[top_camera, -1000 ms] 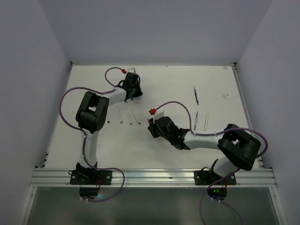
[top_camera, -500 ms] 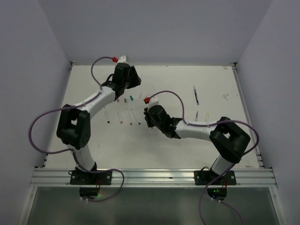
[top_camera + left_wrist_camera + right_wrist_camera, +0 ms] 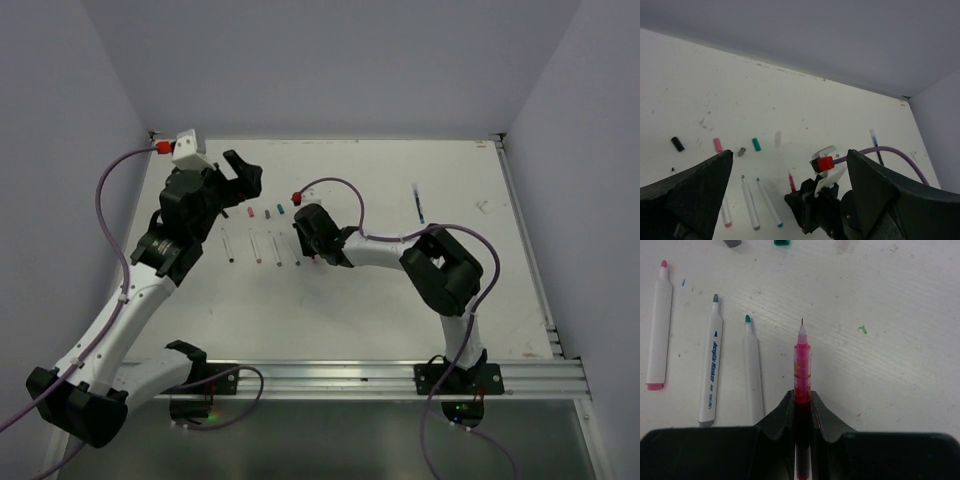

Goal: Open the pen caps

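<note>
In the left wrist view we see five caps lying loose on the worktop point(image 3: 850, 110), in a ragged row across the left half of the frame. From the left they are a black cap point(image 3: 677, 144), a pink cap point(image 3: 717, 145), a grey cap point(image 3: 741, 151), a green cap point(image 3: 756, 144) and a pale cap point(image 3: 778, 138). Each is a short stub, off its pen.

In the right wrist view three bare-tipped white pens lie side by side. From the left we have a pink-tipped pen point(image 3: 659, 330), a labelled pen point(image 3: 711, 365) with a dull greenish tip, and a green-tipped pen point(image 3: 754, 370). To their right is a red pen point(image 3: 802, 365) with a translucent barrel and a fine nib. All four run nearly straight up the frame, tips toward the top edge and the caps.

In the top view a dark blue pen point(image 3: 418, 205) lies well apart at the upper right, also running up the frame.

The left hand point(image 3: 243, 178) hangs over the upper left of the worktop, spread wide and holding nothing. The right hand point(image 3: 802, 400) is at mid-frame in the top view, closed tight on the rear of the red pen. We cannot tell whether that pen touches the worktop.
</note>
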`<state>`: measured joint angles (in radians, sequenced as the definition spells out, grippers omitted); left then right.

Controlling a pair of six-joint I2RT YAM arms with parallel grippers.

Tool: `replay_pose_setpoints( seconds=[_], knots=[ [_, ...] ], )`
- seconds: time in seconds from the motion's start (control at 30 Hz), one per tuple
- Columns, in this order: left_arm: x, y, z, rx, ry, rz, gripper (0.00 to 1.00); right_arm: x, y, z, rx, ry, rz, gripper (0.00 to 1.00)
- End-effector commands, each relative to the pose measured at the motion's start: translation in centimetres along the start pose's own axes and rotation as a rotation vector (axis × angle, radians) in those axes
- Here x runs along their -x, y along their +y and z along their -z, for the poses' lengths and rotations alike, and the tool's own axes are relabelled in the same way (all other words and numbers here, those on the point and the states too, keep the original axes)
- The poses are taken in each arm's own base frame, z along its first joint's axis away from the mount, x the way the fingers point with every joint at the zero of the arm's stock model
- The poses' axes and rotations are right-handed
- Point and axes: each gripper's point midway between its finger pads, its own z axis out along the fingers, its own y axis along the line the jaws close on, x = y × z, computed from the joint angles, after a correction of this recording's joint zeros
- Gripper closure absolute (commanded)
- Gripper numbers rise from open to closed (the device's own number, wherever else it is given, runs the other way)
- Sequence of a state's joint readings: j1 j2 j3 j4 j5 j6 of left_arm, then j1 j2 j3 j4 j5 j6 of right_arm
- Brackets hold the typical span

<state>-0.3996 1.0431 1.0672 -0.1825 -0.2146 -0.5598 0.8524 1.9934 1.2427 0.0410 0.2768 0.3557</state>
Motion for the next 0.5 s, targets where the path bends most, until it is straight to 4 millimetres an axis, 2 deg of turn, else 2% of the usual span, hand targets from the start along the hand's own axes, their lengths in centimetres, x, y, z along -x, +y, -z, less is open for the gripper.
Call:
replay_pose_setpoints(
  seconds=[0.0, 0.13, 0.3, 0.4, 0.43, 0.47],
  knots=[
    [-2.1, 4.5, 2.1, 0.155, 0.046, -0.089, 0.01, 0.2, 0.6, -0.8, -0.002, 0.038, -0.018, 0.87],
    [-2.5, 6.0, 4.3, 0.181, 0.033, -0.125, 0.0, -0.2, 0.6, -1.6, -0.021, 0.051, -0.027, 0.76],
    [-3.5, 7.2, 5.3, 0.201, 0.043, -0.165, 0.0, 0.6, 0.3, -1.4, -0.042, 0.041, -0.035, 0.59],
    [-4.2, 7.7, 5.5, 0.206, 0.06, -0.182, 0.0, 1.9, -0.2, 0.1, -0.056, 0.014, -0.047, 0.57],
    [-4.3, 7.7, 5.6, 0.201, 0.061, -0.185, 0.0, 3.4, -0.3, 1.3, -0.052, -0.02, -0.062, 0.53],
    [-4.3, 7.7, 5.6, 0.199, 0.061, -0.189, 0.0, 3.3, -0.7, 2.0, -0.061, -0.021, -0.062, 0.5]
  ],
)
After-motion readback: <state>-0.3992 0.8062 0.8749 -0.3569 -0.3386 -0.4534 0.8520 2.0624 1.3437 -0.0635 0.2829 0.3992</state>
